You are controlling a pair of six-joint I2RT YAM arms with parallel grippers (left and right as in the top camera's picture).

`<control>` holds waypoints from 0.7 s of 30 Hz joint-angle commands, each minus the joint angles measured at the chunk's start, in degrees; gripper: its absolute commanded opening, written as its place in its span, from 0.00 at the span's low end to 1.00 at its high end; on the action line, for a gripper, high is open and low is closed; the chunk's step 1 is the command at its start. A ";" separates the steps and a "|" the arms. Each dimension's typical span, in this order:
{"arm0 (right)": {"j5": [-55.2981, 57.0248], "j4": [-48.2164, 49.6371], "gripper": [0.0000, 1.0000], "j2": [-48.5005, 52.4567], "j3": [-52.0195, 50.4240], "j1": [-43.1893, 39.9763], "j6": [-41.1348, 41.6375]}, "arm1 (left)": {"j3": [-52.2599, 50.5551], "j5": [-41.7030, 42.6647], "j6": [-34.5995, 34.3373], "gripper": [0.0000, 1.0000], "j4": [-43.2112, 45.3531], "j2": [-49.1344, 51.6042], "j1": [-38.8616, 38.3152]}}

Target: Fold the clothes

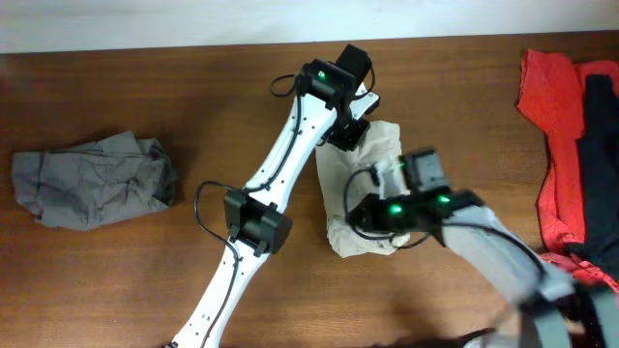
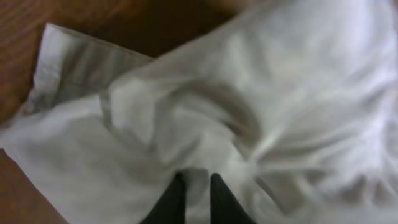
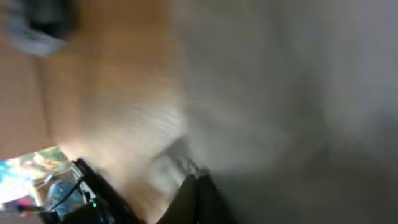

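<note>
Lying beneath left gripper (image 2: 197,182): beige shorts (image 2: 261,93), fold seemingly between fingers (image 2: 169,205).

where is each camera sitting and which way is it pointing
overhead: fixed above the table, looking straight down. Both arms show, meeting over the beige shorts; a gray garment and a red garment lie toward opposite ends.
left wrist: on the left arm, looking along the left gripper onto the shorts' folds, jaws nearly together.
right wrist: on the right arm, blurred, facing pale cloth and wood. The right gripper shows, shut.
shared: overhead and left wrist both see the beige shorts.
</note>
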 commanded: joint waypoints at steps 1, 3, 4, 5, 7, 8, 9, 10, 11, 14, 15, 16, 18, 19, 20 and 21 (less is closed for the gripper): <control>1.42 -3.98 0.04 8.70 0.04 2.54 7.48 | -3.87 -2.75 1.62 0.11 2.10 -1.60 -0.13; 1.64 -8.50 0.04 11.43 0.04 2.86 7.87 | -5.57 -4.72 2.32 0.09 2.71 -1.60 -0.07; 2.45 -10.58 0.04 12.24 0.00 2.97 7.72 | -5.84 -6.10 2.43 0.09 2.60 -1.60 0.02; 2.47 -12.55 0.04 12.59 0.00 3.15 6.88 | -5.88 -7.10 2.43 0.08 2.40 -1.60 0.15; 1.97 -14.71 0.04 11.82 0.00 3.45 3.69 | -5.77 -8.68 2.43 0.08 2.23 -1.97 0.55; 1.40 -15.13 0.04 11.15 0.00 3.63 2.14 | -5.64 -9.29 2.43 0.07 2.23 -2.32 0.79; 0.48 -15.43 0.04 10.23 0.02 3.78 0.31 | -5.51 -9.60 2.43 0.08 2.12 -2.91 1.14; -1.16 -15.45 0.04 8.90 0.00 4.04 -2.62 | -5.42 -9.62 2.43 0.08 1.97 -3.78 1.49; -2.91 -15.43 0.04 7.28 0.02 4.39 -5.62 | -5.40 -9.62 2.43 0.09 1.90 -4.76 1.88; -3.85 -15.23 0.04 1.05 0.02 4.83 -11.39 | -5.33 -9.60 2.43 0.20 1.66 -8.90 3.21; -3.80 -15.17 0.04 -1.88 0.04 4.81 -13.20 | -5.33 -9.62 2.43 0.24 1.57 -10.43 3.61; -3.72 -15.04 0.04 -4.55 0.07 4.79 -14.36 | -5.33 -9.62 2.43 0.28 1.38 -12.37 4.11; -3.34 -14.43 0.04 -10.51 0.07 4.74 -15.80 | -5.33 -9.68 2.43 0.35 0.74 -15.89 4.92; -3.15 -13.86 0.04 -13.79 0.07 4.74 -15.98 | -5.33 -9.88 2.43 0.37 0.28 -17.94 5.40; -3.06 -13.44 0.04 -16.15 0.07 4.74 -16.00 | -5.33 -10.62 2.43 0.38 -0.28 -20.00 5.90; -2.64 -12.98 0.04 -19.34 0.07 4.74 -15.96 | -5.33 -11.41 2.43 0.39 -0.83 -21.77 6.34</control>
